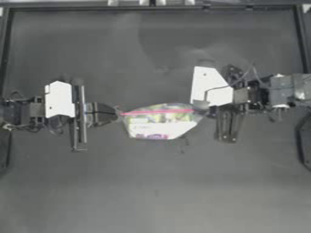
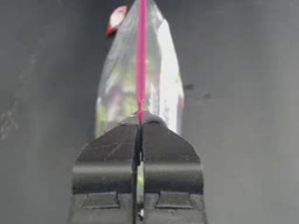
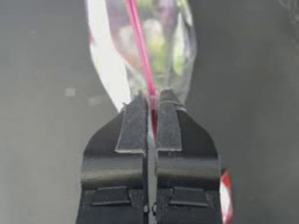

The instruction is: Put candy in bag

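A dark bench (image 1: 155,182) fills the overhead view from edge to edge, its surface dull grey with a paler glare patch in the upper middle.

Two robot arms reach in along the middle height of the frame. The left arm enters from the left edge, and the left tool (image 1: 117,113) sits just left of centre. The right arm enters from the right edge, and the right tool (image 1: 203,109) sits just right of centre.

Between them, at the centre of the frame, hangs the bag (image 1: 159,120), a small clear pouch with a pink-red seal strip running straight across its top edge from one tool to the other. Mixed colours and a whitish patch show through the plastic below the strip.

In the left wrist view, the left tool (image 2: 140,124) has its two dark jaws pressed together on one end of the bag (image 2: 131,83), pinching the seal strip. In the right wrist view, the right tool (image 3: 151,103) is likewise clamped on the opposite end of the bag (image 3: 158,43), with the strip running up from between the jaws.

The candy (image 2: 116,19), a tiny red sweet with a white patch, appears in the upper part of the left wrist view, just beside the far end of the bag. Whether it lies inside or outside the plastic cannot be told.
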